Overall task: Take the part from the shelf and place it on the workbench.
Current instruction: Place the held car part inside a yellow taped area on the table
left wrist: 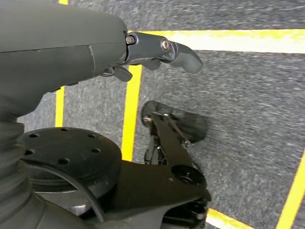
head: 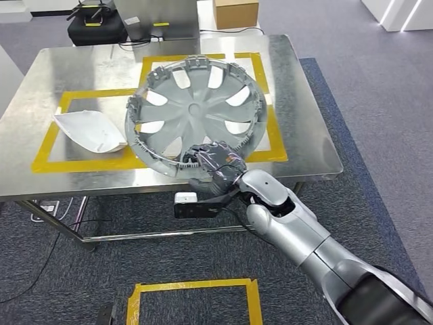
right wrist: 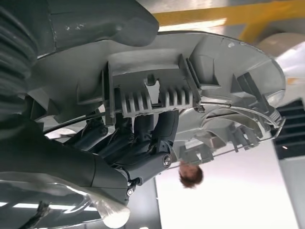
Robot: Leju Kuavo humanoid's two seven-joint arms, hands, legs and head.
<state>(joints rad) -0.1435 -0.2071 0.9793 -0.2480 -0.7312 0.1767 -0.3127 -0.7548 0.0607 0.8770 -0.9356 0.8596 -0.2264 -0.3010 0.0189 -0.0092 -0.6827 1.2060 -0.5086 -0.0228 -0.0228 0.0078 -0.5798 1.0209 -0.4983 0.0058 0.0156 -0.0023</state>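
Hubcap [head: 196,108] sits tilted over the steel counter [head: 306,128], its inner ribbed side up, its near rim gripped by the right hand [head: 217,161], whose dark fingers [right wrist: 144,138] curl around the clips on the rim's edge while the thumb lies on the other face. It hangs above a yellow tape frame [head: 260,71] marked on the counter; whether its far rim touches the surface cannot be told. Just beside it, within a second tape frame [head: 51,132] nearer the counter's left end, lies a white curved panel [head: 92,130], close to the hubcap's rim but apart from it. Behind the counter stand a black case [head: 97,27], a grey box [head: 155,19] and a cardboard box [head: 236,12], with cables [head: 230,31] trailing along the back edge. Another tape square [head: 194,298] is marked on the grey carpet in front of the counter, near its legs. The left hand [left wrist: 158,50] hangs over the carpet [left wrist: 251,119] and yellow floor tape [left wrist: 131,114], holding nothing, its fingers stretched out loosely.
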